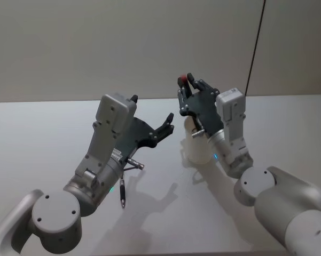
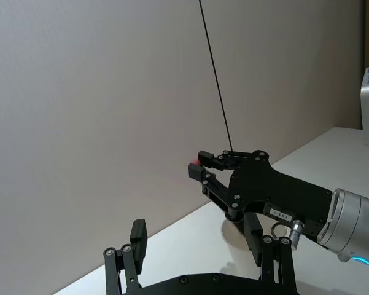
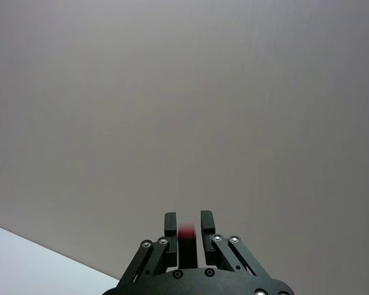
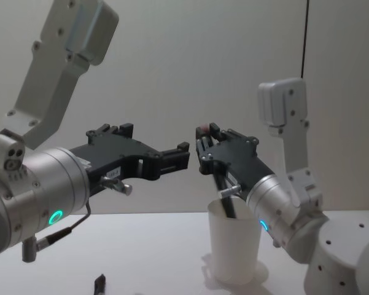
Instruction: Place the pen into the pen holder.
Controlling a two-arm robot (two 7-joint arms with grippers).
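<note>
Head: red-topped pen loose in opening right gripper, above white cup; left gripper wide open, empty, just left of it. Right wrist: fingers parted around pen end. Chest: pen's lower end inside cup.

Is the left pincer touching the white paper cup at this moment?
Apart. In the chest view the left pincer hangs open in the air, higher than the paper cup and to its left, with bare wall between them.
</note>
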